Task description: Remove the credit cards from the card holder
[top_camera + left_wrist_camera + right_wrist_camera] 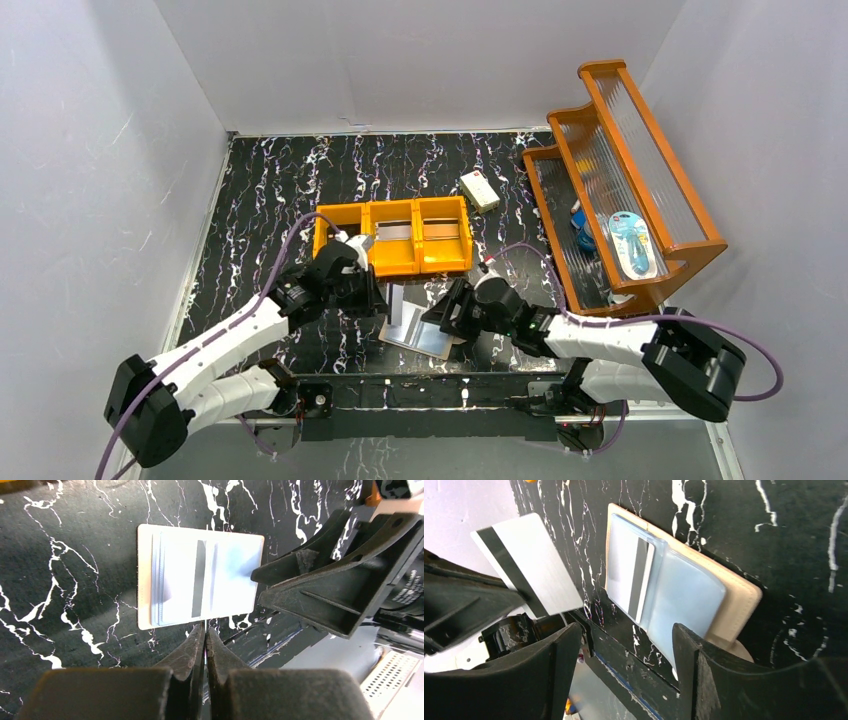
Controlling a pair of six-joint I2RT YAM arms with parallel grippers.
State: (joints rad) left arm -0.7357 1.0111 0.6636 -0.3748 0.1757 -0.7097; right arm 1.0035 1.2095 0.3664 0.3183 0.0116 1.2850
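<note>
1. The peach-pink bifold card holder with pale blue glossy pockets (684, 595) lies open, inside up, on the black white-veined marble tabletop (270, 190), close to the near edge and between the two arms.
2. The left gripper (205, 630) is pinched tight on a silver-grey credit card with a black stripe (531, 562), holding it tilted above the table, just beside the holder and clear of it.
3. The right gripper (626, 630) has its fingers spread wide and grips nothing. It hangs at the holder's opposite side, with one fingertip over the holder's edge; whether it touches cannot be told.
4. A second pale card with a dark stripe (636, 580) sits tucked in one of the holder's pockets.
5. Behind the arms stand an orange plastic three-compartment bin (395, 262), a small white rectangular box (480, 190) and, at right, an orange-framed tiered rack with ribbed clear panels (690, 225).
</note>
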